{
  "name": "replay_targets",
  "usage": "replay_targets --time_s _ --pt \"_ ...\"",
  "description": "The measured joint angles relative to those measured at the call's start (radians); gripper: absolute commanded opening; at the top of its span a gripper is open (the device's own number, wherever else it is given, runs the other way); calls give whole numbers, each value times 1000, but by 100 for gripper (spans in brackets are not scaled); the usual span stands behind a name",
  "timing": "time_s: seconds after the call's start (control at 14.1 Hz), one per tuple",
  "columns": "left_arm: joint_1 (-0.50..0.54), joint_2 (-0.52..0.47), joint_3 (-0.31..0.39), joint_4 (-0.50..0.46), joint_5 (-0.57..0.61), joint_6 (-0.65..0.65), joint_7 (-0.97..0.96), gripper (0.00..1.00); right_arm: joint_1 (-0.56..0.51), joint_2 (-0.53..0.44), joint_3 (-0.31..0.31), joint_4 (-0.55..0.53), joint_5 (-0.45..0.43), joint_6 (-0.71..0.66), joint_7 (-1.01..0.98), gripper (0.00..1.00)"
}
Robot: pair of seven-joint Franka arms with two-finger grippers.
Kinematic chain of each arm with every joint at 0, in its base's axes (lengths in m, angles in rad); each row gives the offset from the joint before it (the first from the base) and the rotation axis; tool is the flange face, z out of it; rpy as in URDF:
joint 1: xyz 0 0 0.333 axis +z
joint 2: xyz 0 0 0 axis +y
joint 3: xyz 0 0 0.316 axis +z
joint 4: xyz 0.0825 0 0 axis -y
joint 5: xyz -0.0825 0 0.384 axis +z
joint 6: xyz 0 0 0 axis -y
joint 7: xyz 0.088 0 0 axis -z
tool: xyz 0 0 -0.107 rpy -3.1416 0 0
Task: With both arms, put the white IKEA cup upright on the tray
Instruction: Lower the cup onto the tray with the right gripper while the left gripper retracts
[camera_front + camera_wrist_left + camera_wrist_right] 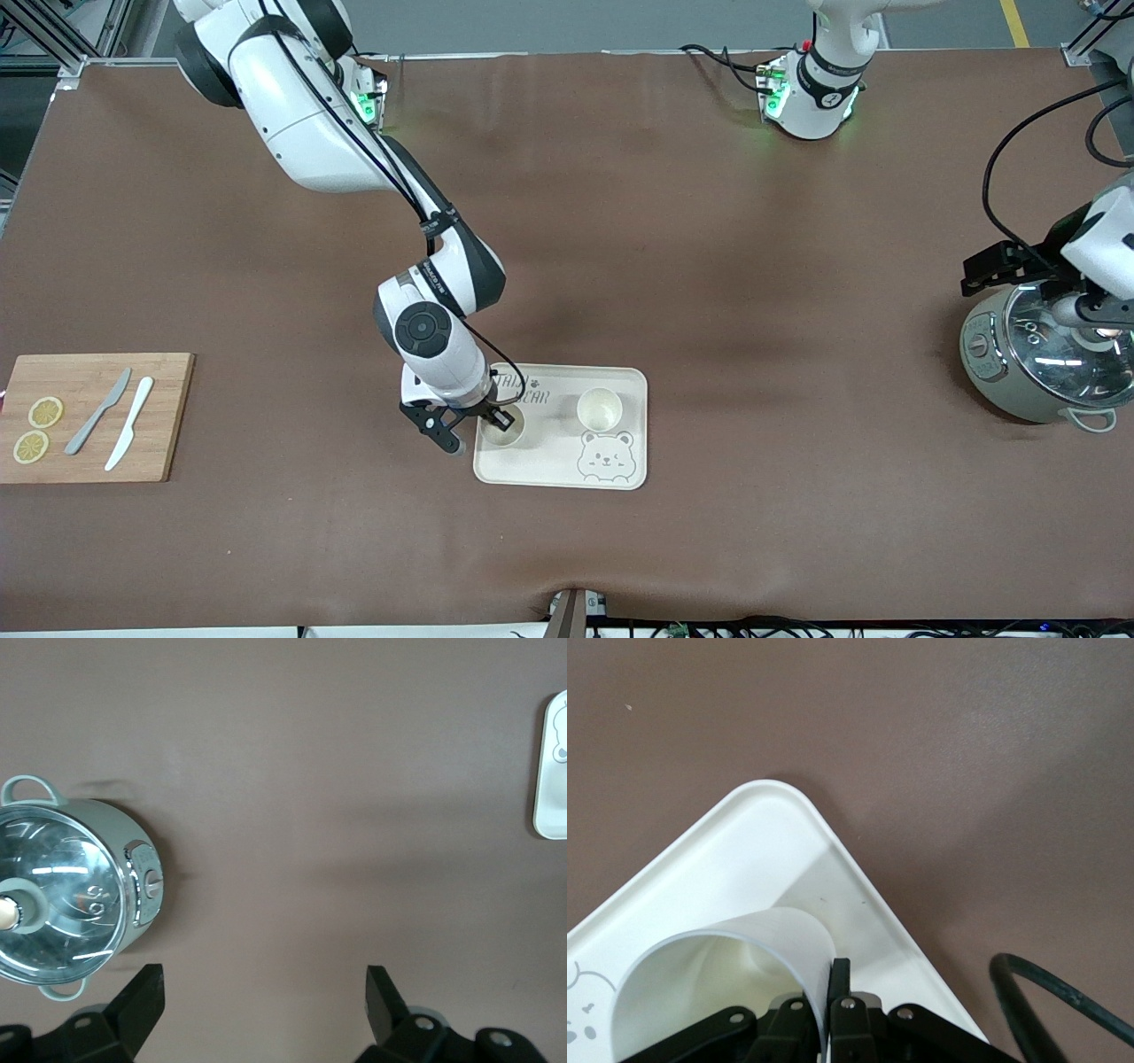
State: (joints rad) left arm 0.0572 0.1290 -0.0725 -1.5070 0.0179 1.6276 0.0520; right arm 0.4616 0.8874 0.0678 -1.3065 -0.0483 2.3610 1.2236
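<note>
The cream tray (pixel 549 462) with the bear drawing lies mid-table, toward the front camera. A white cup (pixel 505 429) stands upright on the tray's corner toward the right arm's end. My right gripper (pixel 498 416) is shut on this cup's wall. In the right wrist view (pixel 828 992), one finger is inside the cup (pixel 726 966) and one outside, near the tray rim (pixel 788 797). A second white cup (pixel 599 409) stands upright on the tray above the bear face. My left gripper (pixel 997 270) hangs open and empty (pixel 266 992) beside the pot; the tray edge (pixel 554 771) shows farther off.
A grey-green pot with a glass lid (pixel 1036 363) stands at the left arm's end of the table and shows in the left wrist view (pixel 71 895). A wooden cutting board (pixel 93 416) with two lemon slices and two knives lies at the right arm's end.
</note>
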Motion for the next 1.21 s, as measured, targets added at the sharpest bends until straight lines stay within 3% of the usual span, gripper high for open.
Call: replay_targets --time_s 0.43,0.5,0.64,0.71,0.78,1.21 --pt "5 -56 0 -2 0 -24 2 100 1 6 0 0 -6 10 0 0" --pt "5 -62 0 -3 0 -32 2 100 1 7 0 0 -6 12 1 7" --pt "5 -65 0 -5 0 -71 2 100 1 8 0 0 -8 13 1 55" --pt "6 -65 0 -9 0 -88 2 100 1 8 -1 0 -9 13 1 86" --pt "7 -65 0 -13 0 -102 2 100 1 8 -1 0 -11 14 2 100" --pt "14 -65 2 -21 0 -136 8 100 1 8 -1 3 -18 16 2 100"
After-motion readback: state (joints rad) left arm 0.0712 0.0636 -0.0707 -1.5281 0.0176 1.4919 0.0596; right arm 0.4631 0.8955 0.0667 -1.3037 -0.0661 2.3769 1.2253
